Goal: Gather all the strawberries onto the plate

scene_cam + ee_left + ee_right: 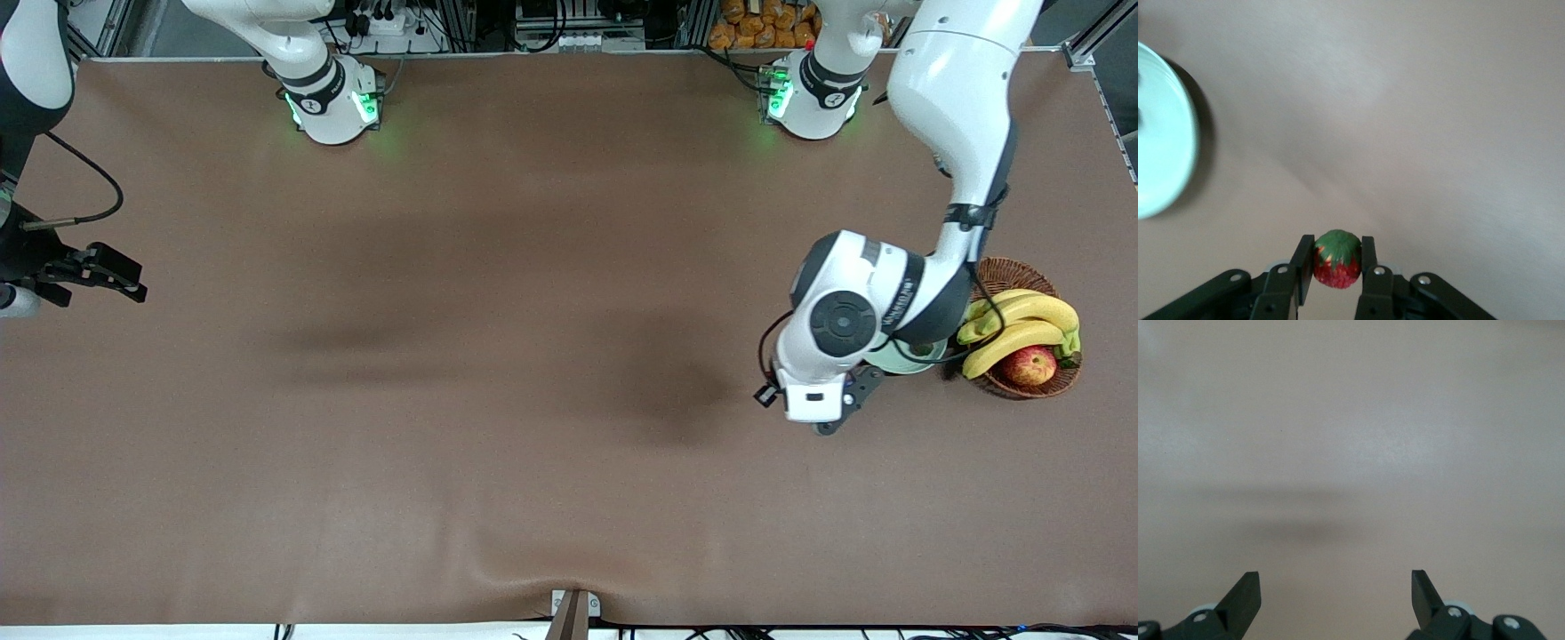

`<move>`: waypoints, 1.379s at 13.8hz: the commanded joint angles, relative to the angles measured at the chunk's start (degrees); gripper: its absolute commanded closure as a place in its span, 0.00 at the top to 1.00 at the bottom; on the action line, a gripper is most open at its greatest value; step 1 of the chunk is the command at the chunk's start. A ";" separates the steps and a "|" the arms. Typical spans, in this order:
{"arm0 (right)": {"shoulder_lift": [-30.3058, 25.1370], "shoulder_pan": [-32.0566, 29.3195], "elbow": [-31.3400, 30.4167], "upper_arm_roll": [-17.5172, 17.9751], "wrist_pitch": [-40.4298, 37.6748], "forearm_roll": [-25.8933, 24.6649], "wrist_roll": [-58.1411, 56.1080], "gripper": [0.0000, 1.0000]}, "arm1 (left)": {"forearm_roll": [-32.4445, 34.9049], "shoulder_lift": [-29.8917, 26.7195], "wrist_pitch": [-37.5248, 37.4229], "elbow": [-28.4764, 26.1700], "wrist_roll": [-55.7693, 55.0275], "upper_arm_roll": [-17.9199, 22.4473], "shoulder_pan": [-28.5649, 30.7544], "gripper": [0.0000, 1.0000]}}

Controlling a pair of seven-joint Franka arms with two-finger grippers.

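One strawberry (1336,259) is held in the left claw (1336,267) above the tabletop (498,356), not yet over the plate (1161,133); the right claw (1336,593) is kept wide, waiting; at least one other berry shows in part, in the plate.

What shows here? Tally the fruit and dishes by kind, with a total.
Strawberries: at least 2, one held in the shut left gripper
Bananas: 3, as far as shows
Apple: 1
Basket: 1
Plate: 1
Total: at least 8

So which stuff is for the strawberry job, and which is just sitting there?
For the job:
- strawberry, pinched in the left claw
- plate, with at least one other strawberry in it

Just sitting there:
- basket
- bananas
- apple
- right claw, open, waiting
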 commanded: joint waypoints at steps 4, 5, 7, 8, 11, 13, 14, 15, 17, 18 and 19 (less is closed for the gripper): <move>0.18 -0.83 1.10 0.57 -1.58 -0.01 -0.26 1.00 | 0.97 -7.40 1.02 -11.89 15.58 -0.60 8.77 0.00; 0.35 -0.83 1.27 0.66 -1.50 -0.19 -0.35 1.00 | 0.97 -8.20 1.19 -13.12 17.43 -0.69 9.83 0.00; 1.23 -0.92 3.28 0.66 -1.58 -0.54 0.09 1.00 | 0.97 -7.94 1.19 -15.32 20.16 -0.69 11.41 0.00; 1.32 -0.83 3.56 0.57 -1.67 -0.54 0.09 1.00 | 1.05 -7.42 1.45 -16.03 21.65 -0.60 12.55 0.00; 0.88 -0.92 4.61 0.48 -3.68 -0.63 0.09 1.00 | 2.90 -5.92 2.95 -16.56 24.39 -0.60 15.02 0.00; 1.14 -1.62 7.67 0.39 -10.33 0.59 -1.57 1.00 | 2.99 -4.52 3.04 -16.65 25.79 -0.60 16.25 0.00; 1.23 -1.45 8.12 0.48 -10.28 0.86 -2.62 1.00 | 2.99 -4.08 3.04 -16.74 26.32 -0.60 16.43 0.00; 1.32 -1.01 8.65 0.83 -10.02 -0.18 -2.20 1.00 | 3.07 -3.64 3.04 -16.83 28.15 -0.51 17.04 0.00; 1.67 -1.01 12.07 0.92 -10.63 -0.19 -2.02 1.00 | 3.08 -3.63 3.04 -17.35 30.63 -0.60 18.79 0.19; 1.67 -1.18 12.52 0.83 -10.72 -0.36 -2.19 1.00 | 3.08 -3.72 3.04 -17.27 30.72 -0.60 18.89 0.76; 1.41 -1.27 12.78 0.83 -10.81 -0.19 -2.28 1.00 | 3.34 -3.90 3.04 -17.09 30.63 -0.60 18.54 1.00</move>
